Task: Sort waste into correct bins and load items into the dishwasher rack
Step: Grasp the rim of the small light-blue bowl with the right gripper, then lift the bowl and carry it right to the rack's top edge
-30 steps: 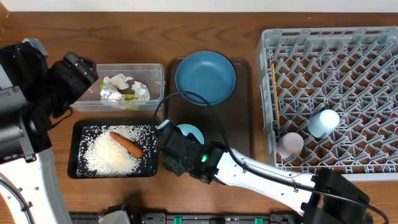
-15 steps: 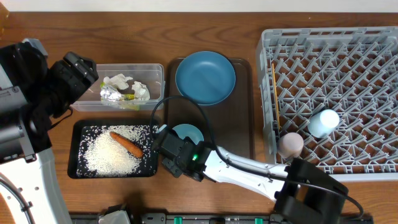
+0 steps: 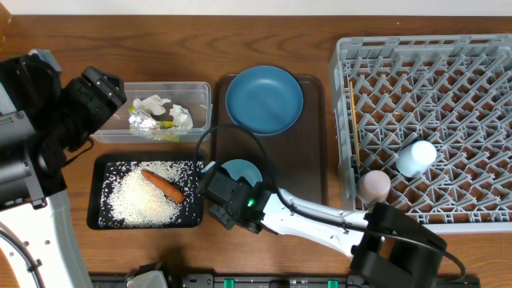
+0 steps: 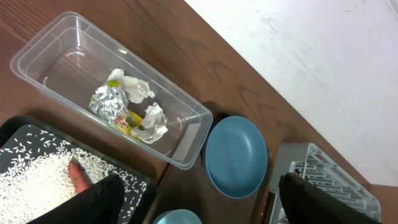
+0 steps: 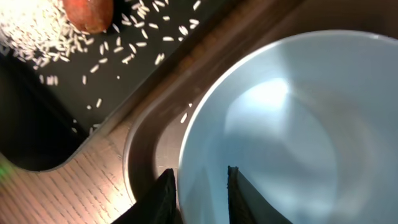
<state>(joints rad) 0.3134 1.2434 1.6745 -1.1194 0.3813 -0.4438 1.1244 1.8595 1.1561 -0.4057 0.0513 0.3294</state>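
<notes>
1. In your overhead view the white bowl with light blue inside (image 3: 243, 170) sits mostly under the right arm's wrist. Only a blue crescent shows, at the lower end of the brown serving tray (image 3: 310, 152).
2. Your left wrist view cuts that bowl off at the bottom edge, and one dark finger there covers part of the small orange carrot (image 3: 163, 185).
3. Your right wrist view is close and soft. The carrot is clipped by the top edge, with loose white rice grains (image 3: 144, 202) around it on the shallow black rectangular tray (image 3: 94, 210).
4. The thin wooden chopsticks (image 3: 351, 120) lie along the left wall of the large grey plastic dishwasher rack (image 3: 448, 88) and are too thin to count. The rack runs off the right edge.
5. The left arm hides the left end of the clear rectangular plastic tub (image 3: 202, 90), which holds the crumpled white paper (image 3: 181, 116) and the crinkled silver wrapper (image 3: 144, 121).
6. Right gripper (image 5: 200, 177): the jaws are narrowly parted astride the bowl's rim — one finger outside over the brown tray, the other inside. Blue interior shows in the gap, so they are not clamped.
7. Left gripper (image 4: 200, 186): the jaws are wide apart and hold nothing, above the tub and black tray.
8. The round blue plate (image 3: 264, 100) lies on the brown tray's upper part. The light blue cup (image 3: 416, 158) and the pale pink cup (image 3: 374, 186) stand near each other in the rack's lower left.
</notes>
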